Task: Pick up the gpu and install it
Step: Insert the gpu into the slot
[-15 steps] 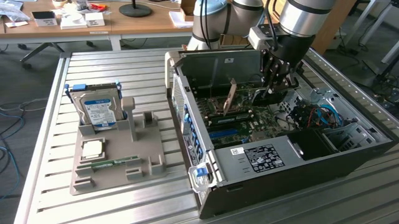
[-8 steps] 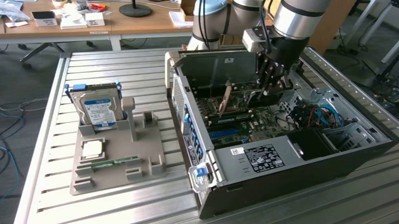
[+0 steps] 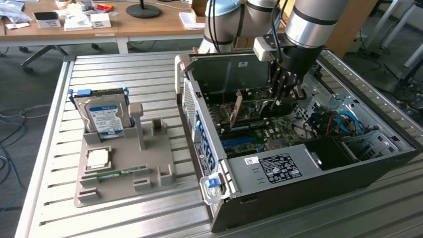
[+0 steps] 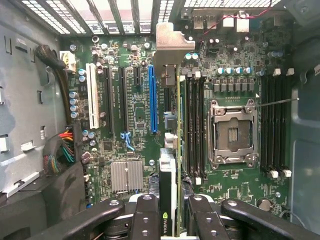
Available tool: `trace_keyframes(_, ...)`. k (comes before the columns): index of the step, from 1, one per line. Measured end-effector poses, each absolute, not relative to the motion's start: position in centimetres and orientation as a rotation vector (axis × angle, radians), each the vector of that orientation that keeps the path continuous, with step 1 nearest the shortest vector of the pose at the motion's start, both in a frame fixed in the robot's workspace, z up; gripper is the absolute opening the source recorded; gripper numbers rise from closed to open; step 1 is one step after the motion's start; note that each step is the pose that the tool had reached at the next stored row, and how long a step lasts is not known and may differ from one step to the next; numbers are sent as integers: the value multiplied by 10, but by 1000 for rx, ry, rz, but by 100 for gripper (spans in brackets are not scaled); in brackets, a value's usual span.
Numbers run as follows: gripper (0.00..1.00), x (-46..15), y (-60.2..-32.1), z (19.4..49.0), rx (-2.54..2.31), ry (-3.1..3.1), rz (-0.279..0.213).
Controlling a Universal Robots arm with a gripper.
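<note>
Wrist view: claw is clamped on the gpu. The card sits edge-on between the fingers, just beside the blue slot, with its bracket at the rear grille. Pick-up looks done and the install step is in hand; can't tell if it's seated. Seating calls for the card edge square over its slot and a straight push.

Exterior view: claw is down inside the open computer case, card upright under it.
</note>
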State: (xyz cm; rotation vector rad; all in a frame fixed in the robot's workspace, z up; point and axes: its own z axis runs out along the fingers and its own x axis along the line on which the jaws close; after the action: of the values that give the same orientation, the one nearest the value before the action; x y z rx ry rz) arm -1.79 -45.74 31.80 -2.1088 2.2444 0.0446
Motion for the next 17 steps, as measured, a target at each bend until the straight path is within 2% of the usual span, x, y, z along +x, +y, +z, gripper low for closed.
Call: trace_keyframes(17,27,-31,-457,316,-2106,2247,45)
